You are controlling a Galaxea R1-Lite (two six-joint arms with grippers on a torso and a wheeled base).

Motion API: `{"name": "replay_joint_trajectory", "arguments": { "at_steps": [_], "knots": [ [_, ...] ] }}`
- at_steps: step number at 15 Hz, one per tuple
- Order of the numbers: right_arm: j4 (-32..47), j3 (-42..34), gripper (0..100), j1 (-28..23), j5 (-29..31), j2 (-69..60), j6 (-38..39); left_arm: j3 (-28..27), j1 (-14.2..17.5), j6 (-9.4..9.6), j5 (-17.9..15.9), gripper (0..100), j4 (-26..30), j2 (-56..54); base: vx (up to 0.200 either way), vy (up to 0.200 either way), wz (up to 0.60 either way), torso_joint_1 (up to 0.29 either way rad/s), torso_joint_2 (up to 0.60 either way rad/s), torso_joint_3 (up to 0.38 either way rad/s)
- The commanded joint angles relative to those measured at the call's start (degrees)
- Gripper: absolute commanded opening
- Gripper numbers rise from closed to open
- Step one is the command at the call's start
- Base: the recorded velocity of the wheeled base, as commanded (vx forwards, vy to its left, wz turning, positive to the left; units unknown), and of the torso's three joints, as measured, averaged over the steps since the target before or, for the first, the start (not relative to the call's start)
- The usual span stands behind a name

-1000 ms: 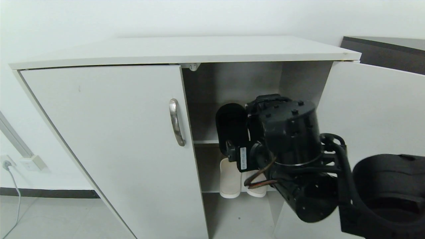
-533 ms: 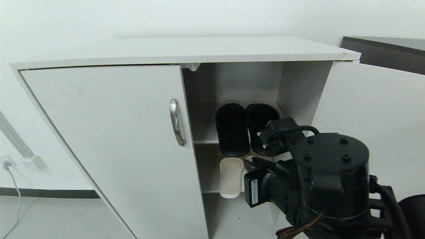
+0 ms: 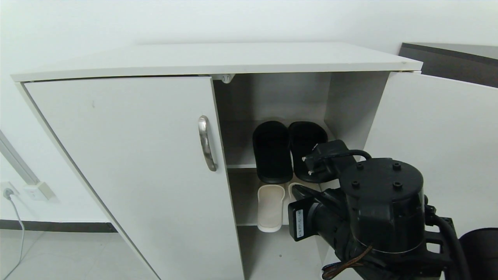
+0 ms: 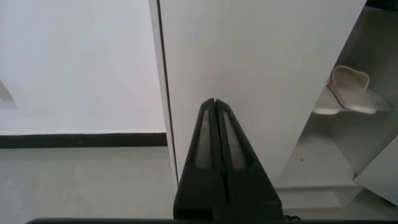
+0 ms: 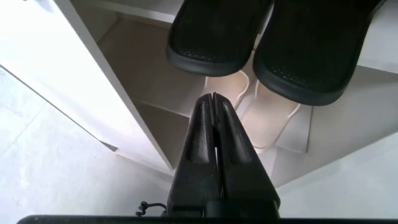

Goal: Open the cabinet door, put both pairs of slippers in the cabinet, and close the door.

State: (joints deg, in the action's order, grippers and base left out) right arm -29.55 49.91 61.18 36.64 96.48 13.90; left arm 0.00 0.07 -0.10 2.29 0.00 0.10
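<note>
Black slippers (image 3: pixel 272 151) rest on the cabinet (image 3: pixel 218 58) shelf above the white slippers (image 3: pixel 271 206), both pairs stowed. Both arms' jaws are closed and empty, the right's just outside, seemingly freed to shut the open door (image 3: pixel 435 136).

Wall socket (image 3: pixel 7 192), perhaps a desk (image 3: pixel 453 62)

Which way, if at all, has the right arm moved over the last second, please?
Yes: the right arm drew back from the cabinet, down from the upper shelf, uncovering the black slippers.
</note>
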Motion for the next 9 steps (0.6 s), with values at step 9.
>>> {"name": "replay_joint_trajectory", "arguments": {
  "at_steps": [9],
  "knots": [
    [0.0,-0.5,0,-0.1,0.2,0.5,-0.1,0.0,0.0,-0.08,-0.1,0,0.0,0.0,-0.200,0.000,0.00,0.003,0.00,0.003]
  ]
}}
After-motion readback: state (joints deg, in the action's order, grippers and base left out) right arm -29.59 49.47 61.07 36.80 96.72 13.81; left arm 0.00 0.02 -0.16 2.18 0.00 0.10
